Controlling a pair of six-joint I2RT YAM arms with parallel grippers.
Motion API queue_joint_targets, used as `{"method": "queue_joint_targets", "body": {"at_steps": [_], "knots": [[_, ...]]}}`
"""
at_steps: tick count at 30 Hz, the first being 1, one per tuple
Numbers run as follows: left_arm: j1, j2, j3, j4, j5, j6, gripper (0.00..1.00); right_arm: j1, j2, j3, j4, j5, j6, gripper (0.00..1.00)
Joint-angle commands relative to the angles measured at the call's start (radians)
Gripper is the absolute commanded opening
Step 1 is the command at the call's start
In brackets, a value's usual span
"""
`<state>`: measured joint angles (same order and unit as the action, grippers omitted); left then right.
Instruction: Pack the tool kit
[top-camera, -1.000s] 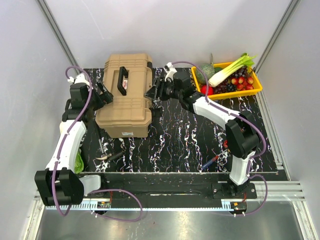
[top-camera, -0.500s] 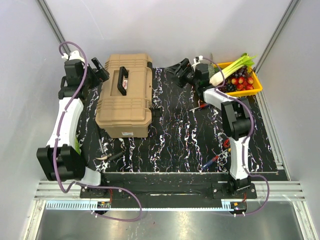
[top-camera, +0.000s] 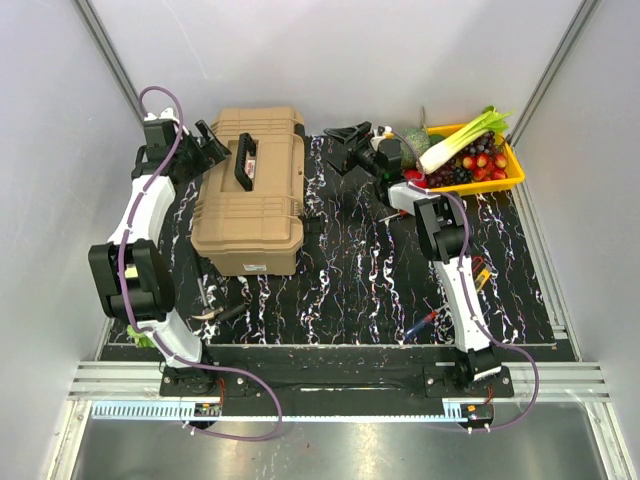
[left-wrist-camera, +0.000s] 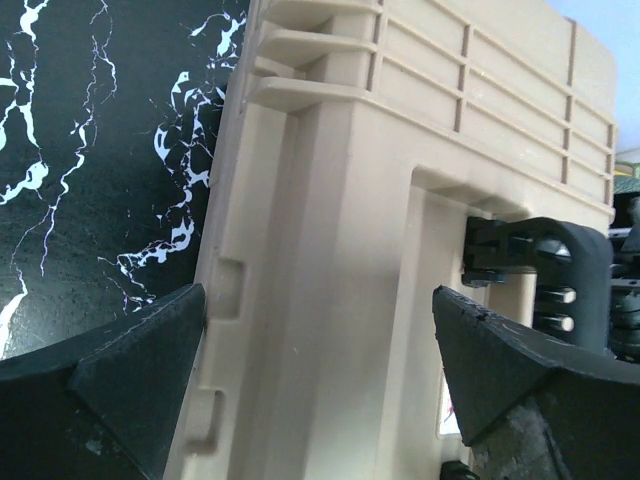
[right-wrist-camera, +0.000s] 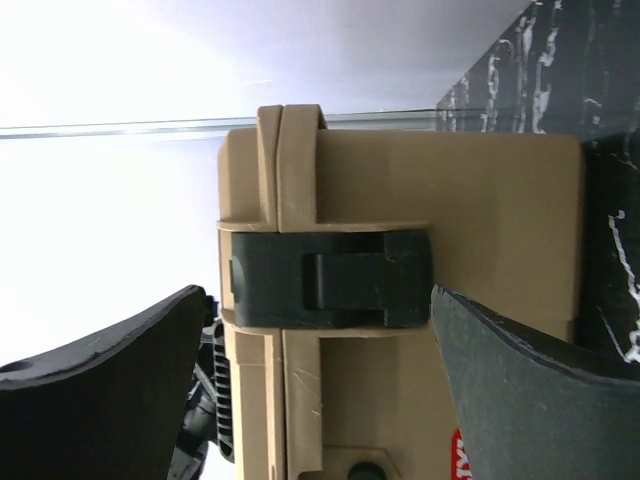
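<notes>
Tan toolbox (top-camera: 250, 215) separates left end effector (top-camera: 214, 142) and right end effector (top-camera: 338, 148), both open, empty.

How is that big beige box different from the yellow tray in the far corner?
The toolbox is tan and larger; the tray is yellow and smaller. The toolbox is shut, its contents hidden; the tray is open, showing celery and apples. Both sit on the black mat.

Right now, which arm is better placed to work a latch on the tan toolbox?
Probably the right: the right claw, open, squarely faces a black latch on the toolbox. The left claw, also open, faces the ribbed lid and handle.
</notes>
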<state>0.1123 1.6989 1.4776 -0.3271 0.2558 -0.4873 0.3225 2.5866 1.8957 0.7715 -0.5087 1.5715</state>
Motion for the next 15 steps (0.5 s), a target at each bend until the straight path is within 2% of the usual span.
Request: {"method": "queue_joint_targets", "body": {"at_steps": [1,10,15], "knots": [[0.003,0.010,0.043,0.069,0.068,-0.008,0.99,0.029,0.052,0.109,0.104,-0.001,0.110,0.99],[0.004,0.018,-0.011,0.079,0.135,-0.005,0.99,0.064,0.135,0.195,0.095,0.003,0.139,0.99],[0.004,0.024,-0.026,0.072,0.155,-0.014,0.99,0.084,0.205,0.256,0.146,0.002,0.183,0.99]]}}
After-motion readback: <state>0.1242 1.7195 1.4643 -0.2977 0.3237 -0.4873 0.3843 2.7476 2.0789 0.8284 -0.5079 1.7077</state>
